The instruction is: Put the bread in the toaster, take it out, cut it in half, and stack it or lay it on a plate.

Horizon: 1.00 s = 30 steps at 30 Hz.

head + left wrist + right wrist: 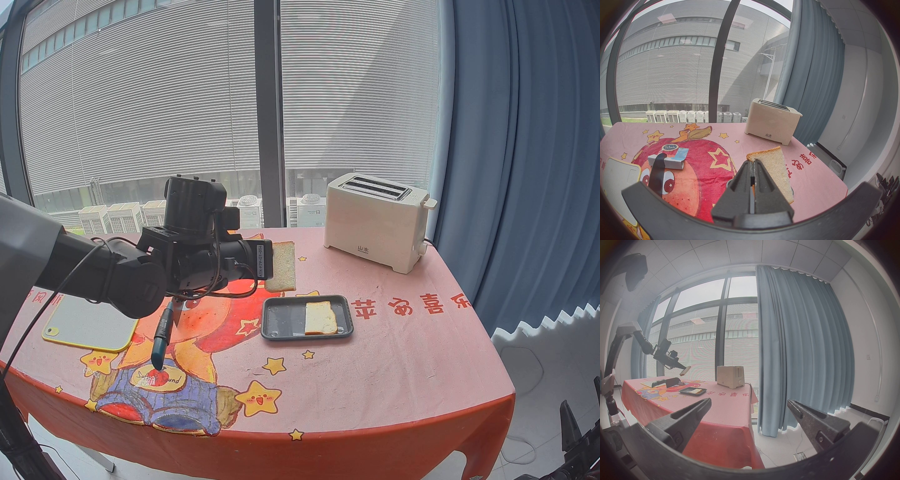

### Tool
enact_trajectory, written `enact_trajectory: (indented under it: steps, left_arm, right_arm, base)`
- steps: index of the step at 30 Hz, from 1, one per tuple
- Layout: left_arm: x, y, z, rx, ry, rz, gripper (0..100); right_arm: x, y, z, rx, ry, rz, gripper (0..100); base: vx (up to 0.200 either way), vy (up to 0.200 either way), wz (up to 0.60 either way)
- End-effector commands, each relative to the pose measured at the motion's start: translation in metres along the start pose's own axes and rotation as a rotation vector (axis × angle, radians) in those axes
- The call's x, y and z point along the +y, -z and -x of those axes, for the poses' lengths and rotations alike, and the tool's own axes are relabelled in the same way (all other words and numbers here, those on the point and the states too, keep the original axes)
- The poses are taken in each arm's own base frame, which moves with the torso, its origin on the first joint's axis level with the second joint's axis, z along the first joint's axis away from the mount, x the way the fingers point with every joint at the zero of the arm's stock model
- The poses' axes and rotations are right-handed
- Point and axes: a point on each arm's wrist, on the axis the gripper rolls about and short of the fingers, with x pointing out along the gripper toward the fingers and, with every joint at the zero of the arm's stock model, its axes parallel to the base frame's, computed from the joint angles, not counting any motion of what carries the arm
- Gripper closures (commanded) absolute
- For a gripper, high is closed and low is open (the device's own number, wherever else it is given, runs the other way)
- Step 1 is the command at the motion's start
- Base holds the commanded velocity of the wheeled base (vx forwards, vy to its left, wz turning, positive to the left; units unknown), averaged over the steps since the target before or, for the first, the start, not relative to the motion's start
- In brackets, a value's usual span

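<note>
Left fingers tight on bread slice, apart from labelled toaster.

Bread upright aloft, second slice on plate

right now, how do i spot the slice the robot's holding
On the pink table, a dark tray sits near the toaster. The held slice stands upright in the air over it, pinched by the left gripper; the other slice lies flat inside.
</note>
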Motion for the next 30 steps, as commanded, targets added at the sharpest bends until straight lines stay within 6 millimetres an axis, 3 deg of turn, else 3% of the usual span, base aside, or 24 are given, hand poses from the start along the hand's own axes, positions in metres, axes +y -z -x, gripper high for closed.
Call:
enact_trajectory:
  steps: [1,12,18,30]
  left_arm:
    - [-0.001,-0.001,-0.002,-0.005,0.004,0.013,100]
    - [-0.001,0.003,-0.002,0.007,0.002,0.013,100]
    - [-0.007,0.004,-0.001,0.018,0.012,0.054,100]
    - [0.006,0.022,-0.007,0.077,-0.033,0.078,100]
  right_arm:
    - [0.0,0.004,0.0,0.004,-0.001,0.0,0]
    - [0.0,0.004,0.0,0.004,-0.001,0.0,0]
    - [0.0,0.004,0.0,0.004,0.0,0.0,0]
    - [0.0,0.004,0.0,0.004,-0.001,0.0,0]
  base:
    - [0.0,0.0,0.0]
    - [0.0,-0.164,0.0]
    - [0.0,0.0,0.0]
    - [0.0,0.0,0.0]
